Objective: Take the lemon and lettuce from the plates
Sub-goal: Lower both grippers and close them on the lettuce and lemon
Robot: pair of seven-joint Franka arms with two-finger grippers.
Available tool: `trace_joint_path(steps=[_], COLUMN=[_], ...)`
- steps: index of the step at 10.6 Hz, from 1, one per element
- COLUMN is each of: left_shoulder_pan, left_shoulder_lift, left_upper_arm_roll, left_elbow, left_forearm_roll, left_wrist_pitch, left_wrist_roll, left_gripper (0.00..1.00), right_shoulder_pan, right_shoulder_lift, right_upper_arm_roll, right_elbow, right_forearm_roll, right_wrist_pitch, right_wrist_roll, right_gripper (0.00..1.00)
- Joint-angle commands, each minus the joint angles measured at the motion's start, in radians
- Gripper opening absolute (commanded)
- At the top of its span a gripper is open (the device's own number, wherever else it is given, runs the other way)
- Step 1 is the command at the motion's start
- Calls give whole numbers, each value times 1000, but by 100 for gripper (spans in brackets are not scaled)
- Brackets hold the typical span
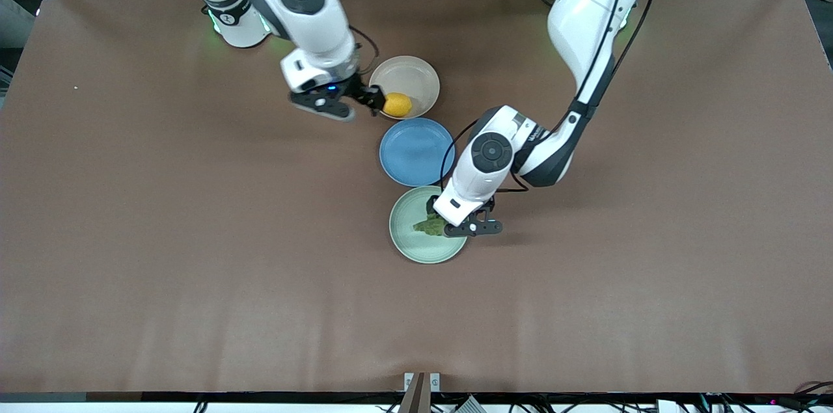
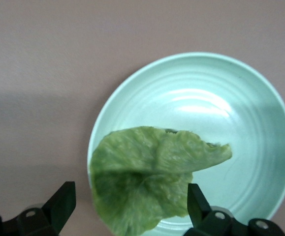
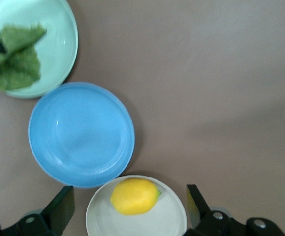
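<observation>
The yellow lemon (image 1: 397, 104) lies on the cream plate (image 1: 416, 75), at its edge nearest the blue plate. My right gripper (image 1: 373, 99) is open high above the table; in the right wrist view the lemon (image 3: 134, 196) sits on the plate (image 3: 169, 222) between the spread fingers (image 3: 61, 204). The dark green lettuce (image 1: 429, 226) lies on the mint plate (image 1: 416, 250), nearest the front camera. My left gripper (image 1: 450, 220) is open low over the leaf; in the left wrist view the lettuce (image 2: 147, 182) lies between the fingers (image 2: 196, 200), overhanging the plate's rim (image 2: 240, 123).
An empty blue plate (image 1: 416, 151) lies between the cream and mint plates, almost touching both. It shows in the right wrist view (image 3: 80, 133), with the mint plate (image 3: 58, 44) and lettuce (image 3: 14, 61) past it. Brown table (image 1: 163, 218) surrounds them.
</observation>
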Motion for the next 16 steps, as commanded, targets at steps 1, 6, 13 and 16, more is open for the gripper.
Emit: trace_joint_path(steps=[1, 6, 13, 16], left_shoulder_pan=[-40, -89, -120, -124], left_shoulder_lift=[34, 68, 79, 50], left_upper_arm_roll=[42, 71, 94, 111], left_elbow=[29, 29, 29, 27], left_forearm_roll=[27, 29, 27, 77], left_wrist_pitch=[14, 58, 83, 74], left_wrist_roll=[-40, -86, -102, -99], left_gripper=[100, 100, 100, 100], right_shoulder_pan=[73, 179, 235, 235], right_shoulder_lift=[119, 276, 368, 391], right_upper_arm_roll=[6, 6, 8, 8], right_elbow=[-7, -72, -82, -82], right_forearm_roll=[-119, -366, -514, -588], right_wrist_pitch=[82, 247, 292, 292], right_wrist_roll=[122, 359, 516, 574], right_gripper=[100, 100, 100, 100])
